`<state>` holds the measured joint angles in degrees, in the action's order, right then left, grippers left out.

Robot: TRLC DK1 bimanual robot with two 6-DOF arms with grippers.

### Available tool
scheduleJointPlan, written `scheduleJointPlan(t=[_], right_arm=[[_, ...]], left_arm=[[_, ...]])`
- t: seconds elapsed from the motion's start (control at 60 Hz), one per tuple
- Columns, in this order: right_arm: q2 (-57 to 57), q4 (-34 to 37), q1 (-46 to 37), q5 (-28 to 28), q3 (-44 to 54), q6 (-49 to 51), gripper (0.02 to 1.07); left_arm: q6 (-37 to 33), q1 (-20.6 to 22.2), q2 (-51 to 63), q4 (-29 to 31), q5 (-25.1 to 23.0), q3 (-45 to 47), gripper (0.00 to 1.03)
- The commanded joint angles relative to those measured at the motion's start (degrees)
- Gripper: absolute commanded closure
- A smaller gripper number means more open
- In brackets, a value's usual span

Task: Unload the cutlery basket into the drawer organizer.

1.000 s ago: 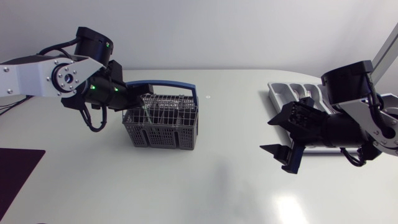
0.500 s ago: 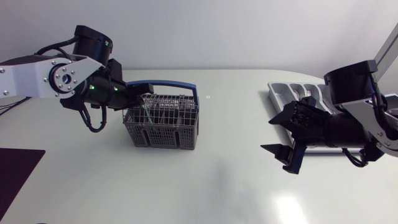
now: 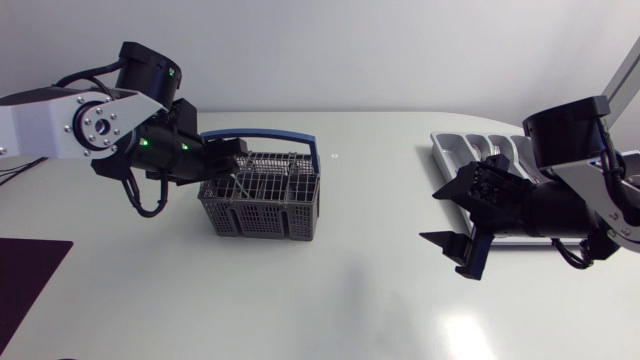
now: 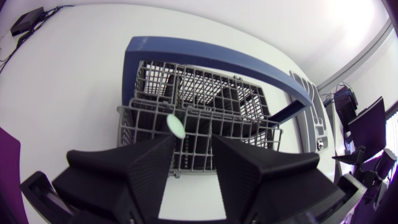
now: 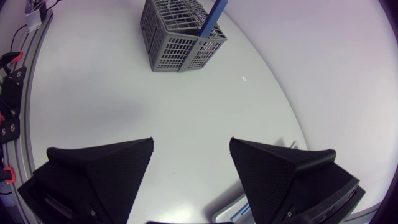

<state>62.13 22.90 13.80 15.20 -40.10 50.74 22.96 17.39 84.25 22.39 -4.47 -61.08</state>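
On the white counter (image 3: pixel 330 300) my left gripper (image 4: pixel 193 140) stands open over the cutlery basket (image 3: pixel 260 207), my right gripper (image 3: pixel 430 217) open beside the drawer organizer (image 3: pixel 446 150).

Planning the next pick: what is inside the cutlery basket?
One pale utensil end sticks up from the cutlery basket, just ahead of the open left hand. Mesh walls hide the compartment bottoms, so other pieces cannot be ruled out.
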Motion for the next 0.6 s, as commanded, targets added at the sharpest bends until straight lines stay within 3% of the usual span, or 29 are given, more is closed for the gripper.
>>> scheduleJointPlan(t=[0.0, 0.083, 0.317, 0.583], right_arm=[[-0.43, 0.57, 0.52, 0.18, 1.60, -0.47, 0.19], [-0.43, 0.57, 0.52, 0.18, 1.69, -0.56, 0.19], [-0.17, 0.31, 0.52, 0.18, 1.95, -0.56, 0.19], [-0.08, 0.13, 0.70, 0.18, 2.22, -0.64, 0.19]], left_arm=[[1.12, 0.10, -1.19, 0.81, -0.89, 0.35, 0.25], [1.56, -0.86, -3.04, 0.99, -1.95, 0.17, 0.13], [2.79, -3.68, -5.32, 1.16, -5.02, 0.52, 0.13], [1.74, -6.84, 1.80, 1.95, -8.89, -0.80, 0.17]])
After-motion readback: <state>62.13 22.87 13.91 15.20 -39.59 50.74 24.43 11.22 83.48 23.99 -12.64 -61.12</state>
